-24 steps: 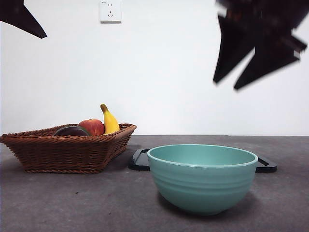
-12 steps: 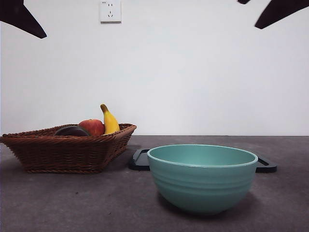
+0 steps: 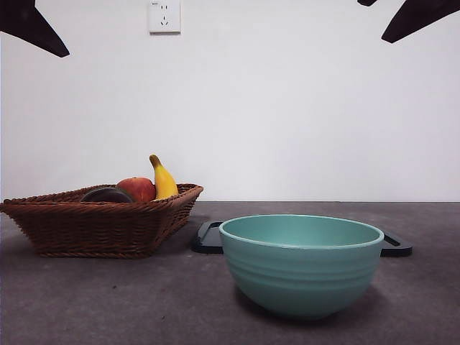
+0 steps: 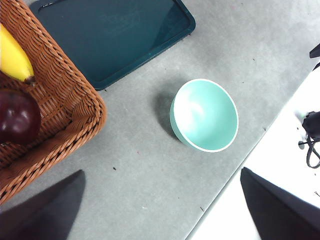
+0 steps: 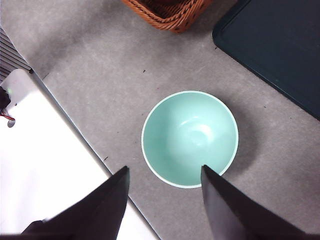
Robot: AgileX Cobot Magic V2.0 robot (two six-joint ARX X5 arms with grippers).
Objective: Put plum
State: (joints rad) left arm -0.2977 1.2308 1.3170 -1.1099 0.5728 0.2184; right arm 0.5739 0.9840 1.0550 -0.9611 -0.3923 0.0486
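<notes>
The plum [image 3: 108, 195], dark maroon and glossy, lies in the brown wicker basket [image 3: 86, 230] at the left, beside a red apple [image 3: 136, 188] and a banana [image 3: 164, 180]. The left wrist view shows the plum [image 4: 17, 117] in the basket [image 4: 65, 115] from high above. The teal bowl [image 3: 302, 262] stands empty at the front; it also shows in the right wrist view [image 5: 190, 137]. My left gripper [image 4: 162, 215] is open and empty, high above the table. My right gripper [image 5: 165, 200] is open and empty, high above the bowl.
A dark flat tray [image 3: 208, 237] lies behind the bowl, right of the basket. Black arm tips show at the top left corner [image 3: 29, 25] and the top right corner [image 3: 417, 18] of the front view. The table's edge [image 5: 85, 145] runs close to the bowl.
The arm at the upper right has risen from above the bowl to the top corner. The fruit, basket and bowl have not moved.
</notes>
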